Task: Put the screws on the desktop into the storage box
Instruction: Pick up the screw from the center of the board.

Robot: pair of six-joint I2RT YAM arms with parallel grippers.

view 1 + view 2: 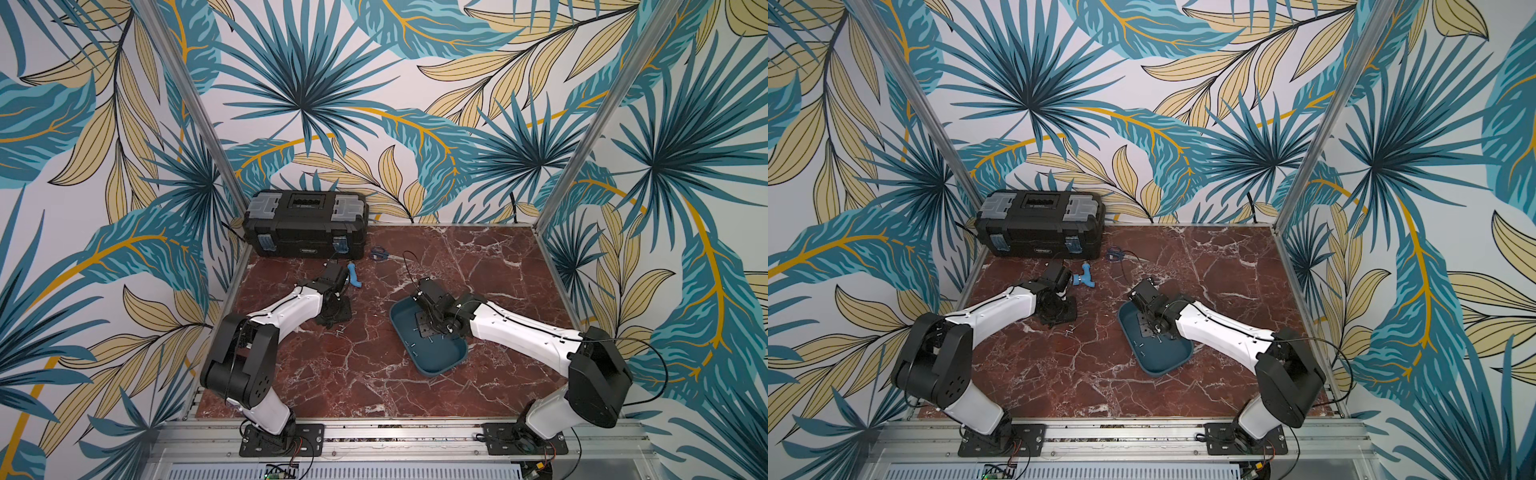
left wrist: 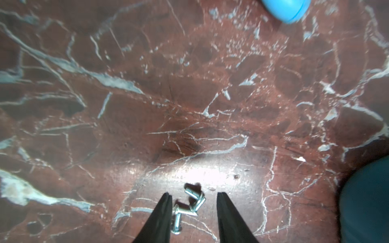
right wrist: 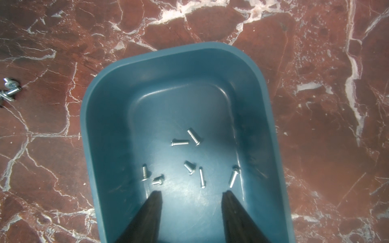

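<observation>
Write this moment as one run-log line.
left claw: open over loose screws on desktop | right claw: open above storage box | boxed screws: several

The walls (image 1: pixel 374 83) all carry one wallpaper: broad teal palm fronds and pale yellow leaves with mustard stems on white (left, far and right alike). Slanting aluminium posts (image 1: pixel 194 108) rise from the far corners. A black toolbox (image 1: pixel 305 224) sits far left. Along the near edge, an aluminium rail (image 1: pixel 399 436) fronts a slotted grille (image 1: pixel 345 473).

screws (image 3: pixel 201 177) in storage box (image 3: pixel 101 147) | other screws (image 2: pixel 186 211) on desktop (image 2: pixel 189 84), leftward
</observation>
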